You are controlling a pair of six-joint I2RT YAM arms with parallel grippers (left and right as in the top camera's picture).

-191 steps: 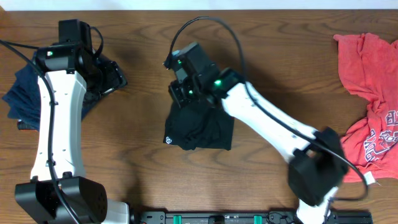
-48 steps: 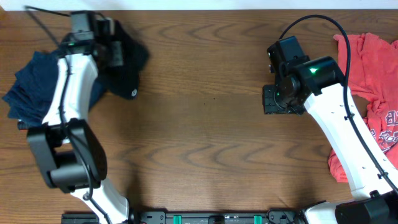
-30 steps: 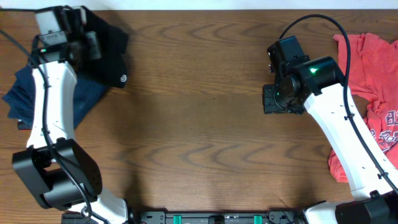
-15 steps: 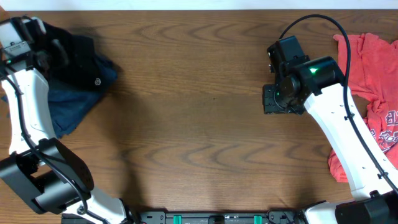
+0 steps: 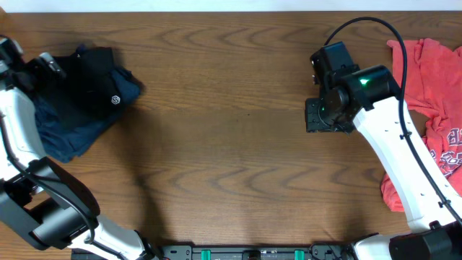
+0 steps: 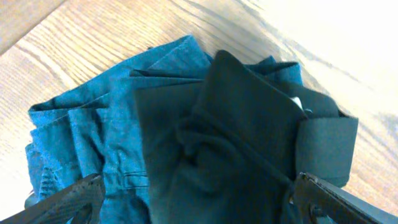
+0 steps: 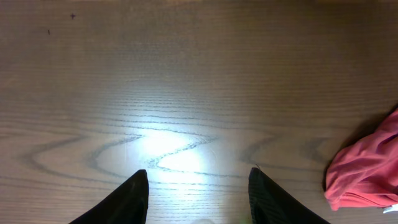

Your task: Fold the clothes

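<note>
Seemingly stacking: left gripper (image 6: 199,183) gapes over black shirt (image 5: 97,68) (upper left); right gripper (image 7: 198,173), parted, empty, must fetch red T-shirt (image 5: 433,79).

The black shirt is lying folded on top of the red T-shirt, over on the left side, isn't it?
Not quite. The black shirt is folded and on the left side, but it lies on the navy-blue garments, not on the red T-shirt, which is spread far off on the right. The overhead view shows this.

No readable text, round logo (image 5: 115,100) on black shirt (image 5: 92,71)
</note>
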